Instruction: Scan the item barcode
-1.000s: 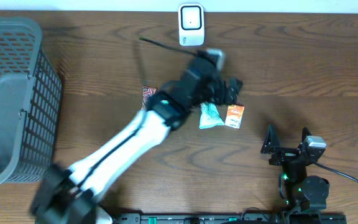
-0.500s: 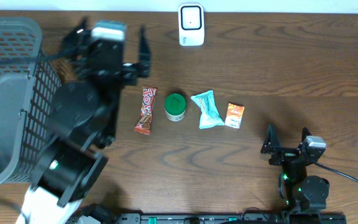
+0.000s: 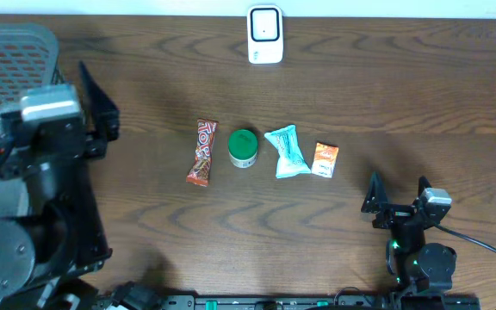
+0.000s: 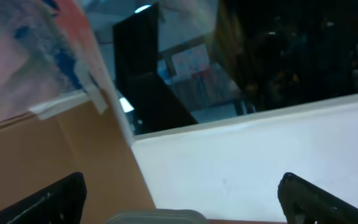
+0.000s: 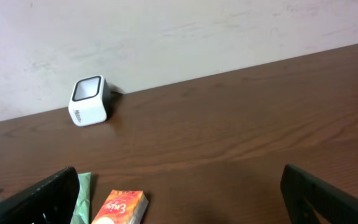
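Note:
The white barcode scanner [image 3: 264, 34] stands at the table's far edge; the right wrist view shows the scanner [image 5: 89, 99] too. Four items lie in a row mid-table: a red candy bar [image 3: 202, 152], a green round tin [image 3: 243, 148], a teal packet [image 3: 287, 151] and an orange packet [image 3: 325, 159]. My left gripper [image 3: 37, 86] is raised over the basket at the left, open and empty, pointing at the wall in its wrist view [image 4: 182, 202]. Near the front right edge, my right gripper [image 3: 398, 194] rests open and empty, with the orange packet [image 5: 120, 208] to its left, a little ahead.
A grey mesh basket [image 3: 11, 43] fills the far left, partly hidden by the left arm; the basket's rim [image 4: 154, 216] shows low in the left wrist view. A cable [image 3: 480, 245] runs from the right arm's wrist.
The left arm has swung from above the row of items to the left and up over the basket, uncovering all the items. The right arm has not moved.

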